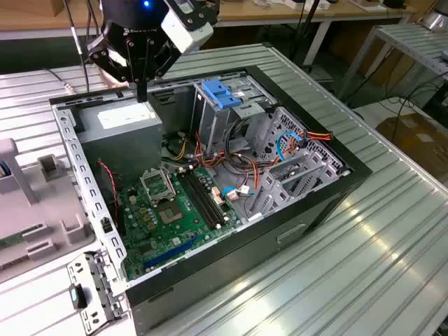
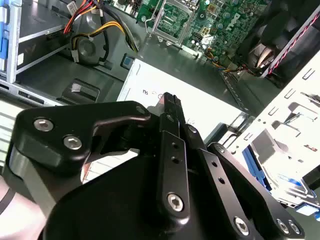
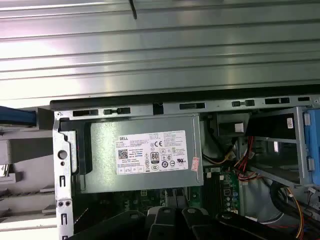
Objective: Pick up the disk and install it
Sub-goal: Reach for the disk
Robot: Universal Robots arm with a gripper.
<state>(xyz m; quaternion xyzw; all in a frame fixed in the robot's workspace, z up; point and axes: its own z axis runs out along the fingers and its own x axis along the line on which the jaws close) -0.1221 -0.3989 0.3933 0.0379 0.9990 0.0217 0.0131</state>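
The black, metal-linked gripper (image 1: 142, 94) is pointing straight down beneath the arm's dark round wrist (image 1: 133, 21), which is carrying a white boxy housing (image 1: 187, 24). In the second wrist view, its slim fingers (image 2: 172, 145) are pressing together, gripping nothing.

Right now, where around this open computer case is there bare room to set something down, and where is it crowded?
Bare: the ribbed table on the exterior view's right of the computer case. Crowded: cables around the drive cage; gripper above the power supply.
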